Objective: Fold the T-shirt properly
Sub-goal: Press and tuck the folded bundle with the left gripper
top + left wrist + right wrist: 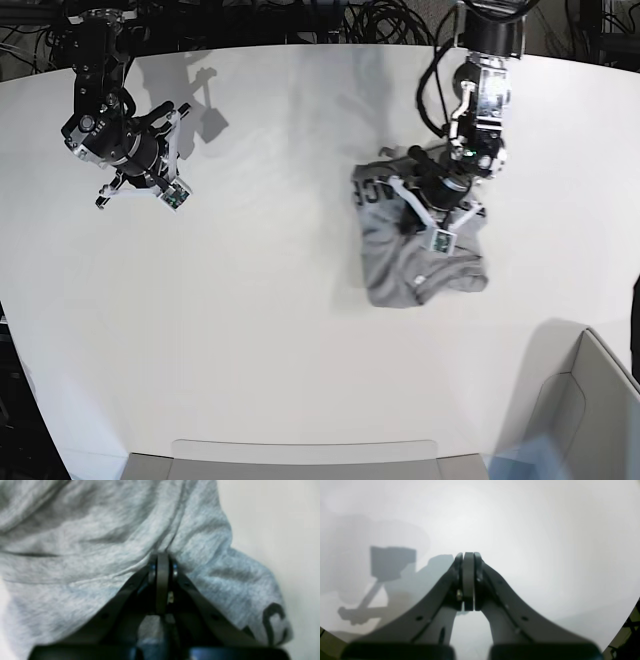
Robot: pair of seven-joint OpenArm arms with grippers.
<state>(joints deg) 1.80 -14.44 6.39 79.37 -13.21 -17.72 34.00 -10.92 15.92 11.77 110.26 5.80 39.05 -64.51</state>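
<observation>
The heather-grey T-shirt (425,262) lies crumpled on the right half of the white table (270,300), with black lettering (375,194) showing at its upper left edge. My left gripper (408,220) is down on the garment's upper part. In the left wrist view the left gripper (162,557) is shut, and the T-shirt (82,555) bunches in folds that run into its tips; a black letter (273,620) shows at lower right. My right gripper (112,192) hovers over bare table at far left, away from the shirt. Up close the right gripper (468,555) is shut on nothing.
A grey bin (590,405) stands at the front right corner. A grey tray edge (300,455) runs along the table's front. Dark cables (370,20) crowd the back edge. The right arm's shadow (390,562) falls on the tabletop.
</observation>
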